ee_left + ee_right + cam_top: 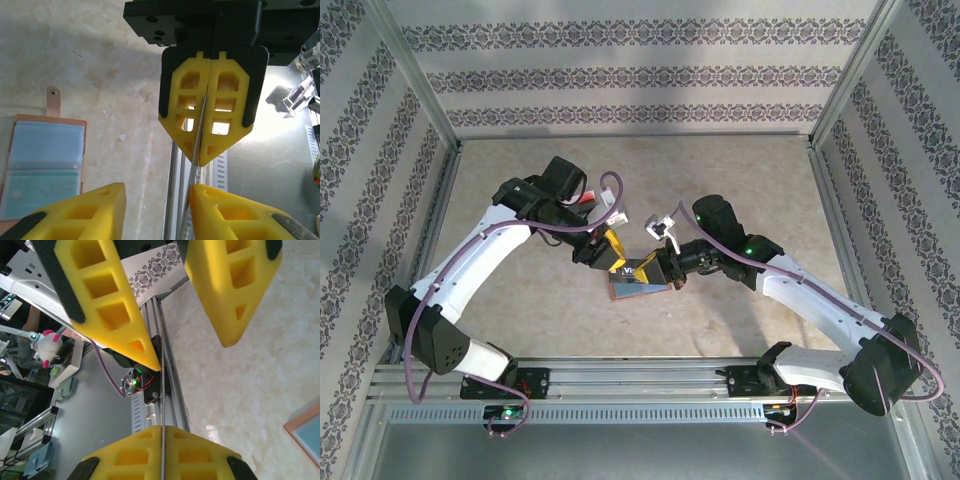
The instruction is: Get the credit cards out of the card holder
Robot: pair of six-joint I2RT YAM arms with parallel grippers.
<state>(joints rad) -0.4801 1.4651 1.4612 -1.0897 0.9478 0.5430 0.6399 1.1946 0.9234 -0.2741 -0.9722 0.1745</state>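
Note:
The card holder [638,287] lies open on the table, its grey-blue pockets [45,165] facing up; one corner of it [307,432] shows in the right wrist view. My right gripper [162,429] is shut on a thin credit card [162,400] seen edge-on, above the table beside the holder. My left gripper [157,192] is open around the card's other end. The card edge [196,150] touches the inner face of one of its fingers [240,210], and the other finger stands well apart. Both grippers [612,252] [658,268] meet over the holder at the table's middle.
An aluminium rail [640,378] runs along the near edge, just below the grippers [177,190]. Metal frame posts and patterned walls [640,75] enclose the table. Mostly bare tabletop [650,180] lies behind the arms.

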